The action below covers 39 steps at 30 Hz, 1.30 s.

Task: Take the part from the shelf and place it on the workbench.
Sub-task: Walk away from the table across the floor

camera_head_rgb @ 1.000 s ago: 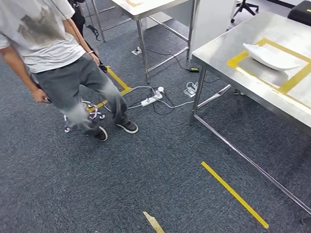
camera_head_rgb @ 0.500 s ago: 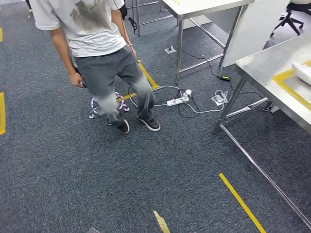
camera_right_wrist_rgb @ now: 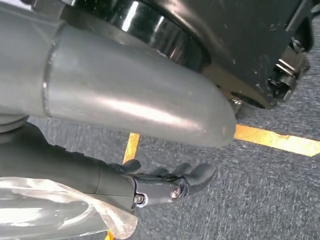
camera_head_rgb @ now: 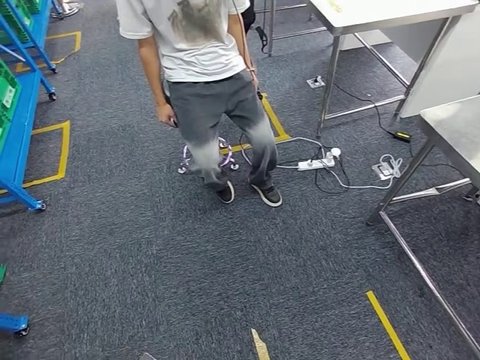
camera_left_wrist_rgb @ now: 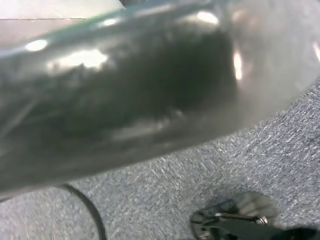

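The blue shelf [camera_head_rgb: 22,127] with green bins [camera_head_rgb: 7,88] stands at the far left of the head view; I cannot make out a part in it from here. A corner of the steel workbench [camera_head_rgb: 454,129] shows at the right edge. In the right wrist view my right hand [camera_right_wrist_rgb: 166,182] hangs over the carpet with its dark fingers stretched out and nothing in them. The left wrist view is blurred; a dark shape [camera_left_wrist_rgb: 234,220] low in it may be my left hand, and how its fingers lie is unclear.
A person [camera_head_rgb: 209,82] in a white shirt and grey trousers stands ahead of me in the middle. A power strip and cables [camera_head_rgb: 317,161] lie on the carpet by a white table's legs [camera_head_rgb: 331,82]. Yellow tape lines [camera_head_rgb: 388,324] mark the floor.
The camera has swung left: the workbench with its white object has slid off to the right, and the blue shelf has come in at the left. The person now stands nearer the middle.
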### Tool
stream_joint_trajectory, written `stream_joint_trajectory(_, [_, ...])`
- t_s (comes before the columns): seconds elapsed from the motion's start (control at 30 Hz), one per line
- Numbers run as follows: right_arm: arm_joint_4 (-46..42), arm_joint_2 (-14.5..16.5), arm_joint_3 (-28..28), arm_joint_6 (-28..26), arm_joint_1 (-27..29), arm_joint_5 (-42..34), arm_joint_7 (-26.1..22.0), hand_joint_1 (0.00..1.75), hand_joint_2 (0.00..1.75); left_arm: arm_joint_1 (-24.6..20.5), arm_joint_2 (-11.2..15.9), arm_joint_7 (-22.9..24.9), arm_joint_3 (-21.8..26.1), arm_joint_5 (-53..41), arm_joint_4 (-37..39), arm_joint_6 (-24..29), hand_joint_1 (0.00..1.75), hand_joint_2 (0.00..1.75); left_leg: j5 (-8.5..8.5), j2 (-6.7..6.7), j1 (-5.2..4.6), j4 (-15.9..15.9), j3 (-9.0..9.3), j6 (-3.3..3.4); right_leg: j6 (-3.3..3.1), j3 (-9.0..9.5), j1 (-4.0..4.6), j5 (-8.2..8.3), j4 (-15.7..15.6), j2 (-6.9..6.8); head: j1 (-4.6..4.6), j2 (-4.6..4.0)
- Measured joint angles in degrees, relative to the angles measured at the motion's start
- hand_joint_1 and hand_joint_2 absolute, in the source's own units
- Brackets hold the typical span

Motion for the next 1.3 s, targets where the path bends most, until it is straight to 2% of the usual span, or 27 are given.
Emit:
stream_joint_trajectory(0.07, [0.0, 0.0, 0.0, 0.0, 0.1, 0.0, 0.0, 0.00, 0.00, 0.1, 0.0, 0.1, 0.0, 0.0, 0.0, -0.1, 0.00, 0.00, -1.00, 0.79, 0.36, 4.4, -1.99, -0.35, -0.03, 0.18, 0.08, -0.27, 0.0, -1.86, 0.02, 0.00])
stream_joint_trajectory(0.1, [0.0, 0.0, 0.0, 0.0, 0.1, 0.0, 0.0, 0.00, 0.00, 0.2, 0.0, 0.2, 0.0, 0.0, 0.0, -0.1, 0.00, 0.00, 0.14, 1.06, 0.50, 3.5, -1.47, -0.45, 0.01, 0.33, 0.09, -0.41, 0.0, -2.64, 0.01, 0.00])
stream_joint_trajectory(0.13, [0.0, 0.0, 0.0, 0.0, 0.1, 0.0, -0.1, 0.00, 0.00, 0.3, 0.0, 0.3, 0.0, -0.1, 0.0, -0.1, 0.00, 0.00, 2.10, 1.56, 0.59, 0.4, 0.11, -0.47, 0.10, 0.57, 0.09, -0.58, 0.0, -3.36, 0.01, 0.00])
stream_joint_trajectory(0.2, [0.0, 0.0, 0.0, 0.0, 0.0, 0.0, -0.1, 0.00, 0.00, 0.2, 0.1, 0.5, 0.0, -0.4, 0.0, -0.1, 0.00, 0.00, 5.25, 4.05, 0.35, -7.3, 4.01, -0.24, 0.54, 0.99, 0.26, -1.05, 0.1, -4.71, -0.02, 0.00])
stream_joint_trajectory(0.27, [0.0, 0.0, 0.0, 0.0, -0.1, 0.0, -0.2, 0.00, 0.00, 0.0, 0.1, 0.7, 0.0, -0.6, 0.0, -0.1, 0.00, 0.00, 5.69, 5.78, -0.11, -11.0, 5.75, 0.36, 1.19, 1.21, 0.55, -1.52, 0.1, -5.94, 0.06, 0.00])
stream_joint_trajectory(0.33, [0.0, 0.0, 0.0, 0.0, -0.4, 0.0, -0.2, 0.00, 0.00, 0.1, 0.1, 0.7, 0.0, -0.6, 0.0, -0.1, 0.00, 0.00, 5.51, 4.96, -0.28, -11.2, 5.75, 1.11, 1.83, 1.71, 0.57, -1.85, 0.0, -6.88, 0.19, 0.00])
stream_joint_trajectory(0.37, [0.0, 0.0, 0.0, 0.0, -0.6, 0.0, -0.2, 0.00, 0.00, 0.2, 0.1, 0.7, 0.0, -0.7, 0.0, -0.1, 0.00, 0.00, 5.60, 4.34, -0.23, -11.4, 5.81, 1.45, 2.15, 1.84, 0.44, -2.23, 0.3, -6.11, 0.31, 0.00])
stream_joint_trajectory(0.43, [0.0, 0.0, 0.0, 0.0, -0.7, 0.0, -0.3, 0.00, 0.00, 0.2, 0.1, 0.7, 0.0, -0.7, 0.0, 0.0, 0.00, 0.00, 5.88, 3.08, 0.01, -11.7, 5.93, 2.14, 2.65, 0.32, 0.17, -4.44, 3.6, -2.84, 0.55, 0.00])
stream_joint_trajectory(0.47, [0.0, 0.0, 0.0, 0.0, -0.6, 0.0, -0.3, 0.00, 0.00, 0.1, 0.1, 0.7, 0.1, -0.7, 0.0, 0.0, 0.00, 0.00, 5.93, 2.40, 0.05, -11.8, 5.88, 2.38, 2.72, -1.48, 0.09, -6.22, 7.1, -1.07, 0.73, 0.00])
stream_joint_trajectory(0.5, [0.0, 0.0, 0.0, 0.0, -0.5, 0.0, -0.3, 0.00, 0.00, -0.1, 0.1, 0.7, 0.1, -0.8, 0.0, 0.0, 0.00, 0.00, 5.94, 1.62, 0.03, -11.8, 5.84, 2.56, 2.73, -3.64, 0.07, -7.96, 11.3, -0.23, 0.82, 0.00])
stream_joint_trajectory(0.53, [0.0, 0.0, 0.0, 0.0, -0.4, 0.0, -0.3, 0.00, 0.00, -0.1, 0.0, 0.7, 0.1, -0.8, 0.0, 0.0, 0.00, 0.00, 5.93, 0.78, 0.00, -11.7, 5.83, 2.66, 2.71, -5.71, 0.08, -9.05, 15.0, 0.11, 0.85, 0.00])
stream_joint_trajectory(0.57, [0.0, 0.0, 0.0, 0.0, -0.3, 0.0, -0.3, 0.00, 0.00, -0.1, 0.0, 0.7, 0.1, -0.9, 0.0, 0.0, 0.00, 0.00, 5.93, -0.08, -0.03, -11.7, 5.87, 2.70, 2.66, -7.18, 0.10, -9.12, 17.1, 0.26, 0.87, 0.00])
stream_joint_trajectory(0.6, [0.0, 0.0, 0.0, 0.0, -0.2, 0.0, -0.3, 0.00, 0.00, -0.1, 0.0, 0.7, 0.1, -0.9, 0.0, 0.0, 0.00, 0.00, 5.92, -0.96, -0.04, -11.7, 5.93, 2.70, 2.56, -7.62, 0.11, -7.96, 17.0, 0.36, 0.88, 0.00])
stream_joint_trajectory(0.63, [0.0, 0.0, 0.0, 0.0, -0.2, 0.0, -0.2, 0.00, 0.00, 0.0, 0.0, 0.7, 0.1, -0.9, 0.0, 0.0, 0.00, 0.00, 5.91, -1.82, -0.03, -11.7, 6.02, 2.69, 2.42, -6.99, 0.09, -5.85, 14.6, 0.65, 0.87, 0.00])
stream_joint_trajectory(0.7, [0.0, 0.0, 0.0, 0.0, -0.2, 0.0, -0.2, 0.00, 0.00, -0.1, -0.1, 0.7, 0.1, -1.0, 0.0, -0.1, 0.00, 0.00, 5.79, -3.45, -0.04, -11.5, 6.05, 2.45, 2.08, -4.14, -0.09, -1.42, 6.9, 3.28, 0.88, 0.00])
stream_joint_trajectory(0.73, [0.0, 0.0, -0.1, 0.0, -0.2, 0.0, -0.3, 0.00, 0.00, -0.1, -0.1, 0.7, 0.1, -1.0, 0.0, -0.1, 0.00, 0.00, 5.74, -4.19, -0.04, -11.3, 5.91, 2.21, 1.95, -2.87, -0.22, -0.33, 3.8, 4.73, 0.85, 0.00])
stream_joint_trajectory(0.77, [0.0, 0.0, -0.1, 0.0, -0.2, 0.0, -0.3, 0.00, 0.00, -0.2, -0.2, 0.7, 0.1, -1.0, 0.0, -0.1, 0.00, 0.00, 5.75, -4.90, 0.02, -11.2, 5.68, 1.87, 1.83, -2.00, -0.27, 0.03, 2.0, 5.84, 0.84, 0.00])
stream_joint_trajectory(0.8, [0.0, 0.0, -0.1, 0.0, -0.2, 0.0, -0.3, 0.00, 0.00, -0.2, -0.2, 0.7, 0.1, -1.1, 0.0, -0.1, 0.00, 0.00, 5.85, -5.60, 0.12, -11.2, 5.43, 1.46, 1.66, -1.61, -0.25, -0.16, 1.4, 6.11, 0.82, 0.00])
stream_joint_trajectory(0.87, [0.0, 0.0, -0.1, 0.0, -0.3, 0.0, -0.3, 0.00, 0.00, 0.0, -0.1, 0.7, 0.1, -1.1, 0.0, -0.1, 0.00, 0.00, 6.00, -6.43, 0.31, -11.2, 5.06, 0.74, 1.15, -1.13, -0.24, 0.00, 0.9, 4.73, 0.82, 0.00])
stream_joint_trajectory(0.93, [0.0, 0.1, -0.2, 0.0, -0.3, 0.0, -0.3, 0.00, 0.00, 0.1, -0.1, 0.7, 0.2, -1.1, 0.0, -0.1, 0.00, 0.00, 4.29, -4.01, 0.17, -8.7, 3.89, 0.13, 0.52, -0.79, -0.41, 0.19, 0.4, 2.99, 0.41, 0.00])
stream_joint_trajectory(1.0, [0.0, 0.1, -0.2, 0.0, -0.2, 0.0, -0.3, 0.00, 0.00, -0.1, -0.1, 0.7, 0.2, -1.1, 0.0, -0.1, 0.00, 0.00, 0.69, -0.50, 0.20, -2.1, 0.88, -0.46, 0.11, -0.48, -0.31, 0.02, 0.3, 0.97, -0.01, 0.00])
stream_joint_trajectory(1.07, [0.0, 0.1, -0.2, -0.1, 0.0, 0.0, -0.2, 0.00, 0.00, -0.1, -0.2, 0.7, 0.2, -1.2, 0.0, -0.1, 0.00, 0.00, -1.28, 0.67, 0.49, 3.8, -1.80, -0.90, -0.03, -0.25, -0.18, -0.30, 0.3, -1.06, -0.03, 0.00])
stream_joint_trajectory(1.1, [0.0, 0.1, -0.3, -0.1, 0.0, 0.0, -0.2, 0.00, 0.00, -0.1, -0.3, 0.7, 0.2, -1.3, 0.0, -0.1, 0.00, 0.00, -0.76, 0.91, 0.63, 4.2, -1.93, -1.03, -0.02, -0.10, -0.15, -0.46, 0.3, -1.91, -0.03, 0.00])
stream_joint_trajectory(1.17, [0.0, 0.1, -0.3, -0.1, -0.1, 0.0, -0.2, 0.00, 0.00, 0.1, -0.2, 0.8, 0.2, -1.4, 0.0, -0.1, 0.00, 0.00, 2.96, 1.91, 0.76, -1.4, 0.95, -0.99, 0.16, 0.43, -0.14, -0.83, 0.3, -3.38, -0.05, 0.00])
stream_joint_trajectory(1.2, [0.0, 0.1, -0.3, -0.1, -0.2, 0.0, -0.2, 0.00, 0.00, 0.1, -0.2, 0.8, 0.2, -1.4, 0.0, -0.1, 0.00, 0.00, 4.51, 3.33, 0.58, -5.2, 2.95, -0.78, 0.37, 0.66, -0.07, -1.07, 0.3, -4.02, -0.07, 0.00])
stream_joint_trajectory(1.27, [0.0, 0.1, -0.3, -0.1, -0.2, 0.1, -0.1, 0.00, 0.00, -0.1, -0.2, 0.8, 0.2, -1.5, 0.0, -0.1, 0.00, 0.00, 5.82, 5.68, 0.07, -10.4, 5.46, -0.05, 1.03, 0.87, 0.23, -1.65, 0.4, -5.31, -0.02, 0.00])
stream_joint_trajectory(1.3, [0.0, 0.1, -0.3, -0.1, -0.3, 0.0, -0.1, 0.00, 0.00, -0.1, -0.2, 0.8, 0.2, -1.5, 0.0, -0.1, 0.00, 0.00, 5.51, 6.12, -0.19, -11.0, 5.66, 0.29, 1.34, 1.01, 0.39, -1.88, 0.4, -5.94, 0.02, 0.00])
